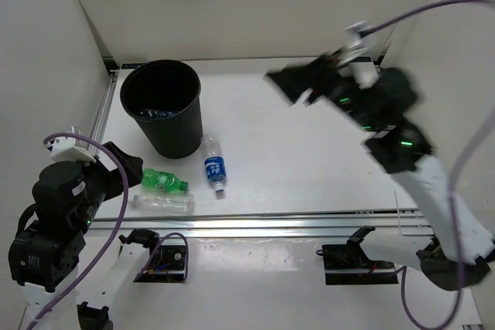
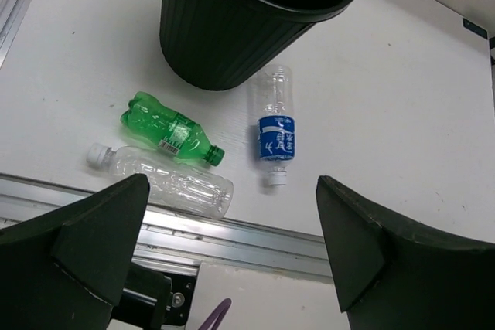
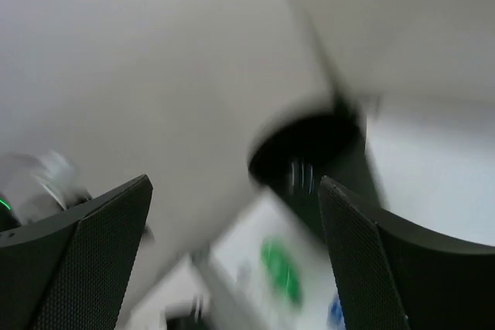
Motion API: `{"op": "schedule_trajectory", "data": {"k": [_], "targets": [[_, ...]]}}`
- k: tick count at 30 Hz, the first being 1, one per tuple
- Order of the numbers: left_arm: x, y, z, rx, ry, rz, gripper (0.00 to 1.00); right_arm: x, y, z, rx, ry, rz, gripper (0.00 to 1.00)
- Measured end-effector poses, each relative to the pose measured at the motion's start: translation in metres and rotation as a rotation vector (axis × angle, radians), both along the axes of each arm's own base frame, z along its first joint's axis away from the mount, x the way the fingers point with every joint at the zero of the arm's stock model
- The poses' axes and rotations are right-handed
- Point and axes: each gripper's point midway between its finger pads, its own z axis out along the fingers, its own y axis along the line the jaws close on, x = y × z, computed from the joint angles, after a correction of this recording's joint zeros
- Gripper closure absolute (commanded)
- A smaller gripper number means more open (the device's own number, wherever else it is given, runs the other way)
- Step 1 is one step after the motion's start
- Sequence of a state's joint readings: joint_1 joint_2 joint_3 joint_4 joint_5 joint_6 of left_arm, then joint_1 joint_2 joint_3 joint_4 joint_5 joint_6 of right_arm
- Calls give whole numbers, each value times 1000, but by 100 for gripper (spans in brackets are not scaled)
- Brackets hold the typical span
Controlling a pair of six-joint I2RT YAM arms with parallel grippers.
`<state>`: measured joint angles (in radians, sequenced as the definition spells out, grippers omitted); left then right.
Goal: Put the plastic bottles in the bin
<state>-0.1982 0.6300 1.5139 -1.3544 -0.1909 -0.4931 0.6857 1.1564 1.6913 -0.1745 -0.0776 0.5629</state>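
The black bin stands at the table's back left, and something blue and clear lies inside it. In front of it lie three plastic bottles: a green one, a clear unlabelled one and a blue-labelled one. The left wrist view shows the bin, green bottle, clear bottle and labelled bottle. My left gripper hangs open above the front rail, holding nothing. My right gripper is open, raised and blurred at the back right, nothing between its fingers.
An aluminium rail runs along the table's front edge. White walls close in the back and both sides. The right wrist view is motion-blurred; the bin and green bottle show as smears.
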Motion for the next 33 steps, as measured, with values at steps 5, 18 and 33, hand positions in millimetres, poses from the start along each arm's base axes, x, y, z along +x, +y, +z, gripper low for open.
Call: {"op": "schedule_trajectory", "data": {"k": [5, 18, 33], "targets": [[0, 4, -9, -10, 14, 39, 0, 17, 69, -373, -438, 791, 192, 8], [1, 0, -48, -64, 111, 69, 0, 20, 136, -452, -535, 975, 493, 0], [0, -6, -49, -108, 110, 63, 0, 37, 216, -520, -595, 1037, 630, 28]]}}
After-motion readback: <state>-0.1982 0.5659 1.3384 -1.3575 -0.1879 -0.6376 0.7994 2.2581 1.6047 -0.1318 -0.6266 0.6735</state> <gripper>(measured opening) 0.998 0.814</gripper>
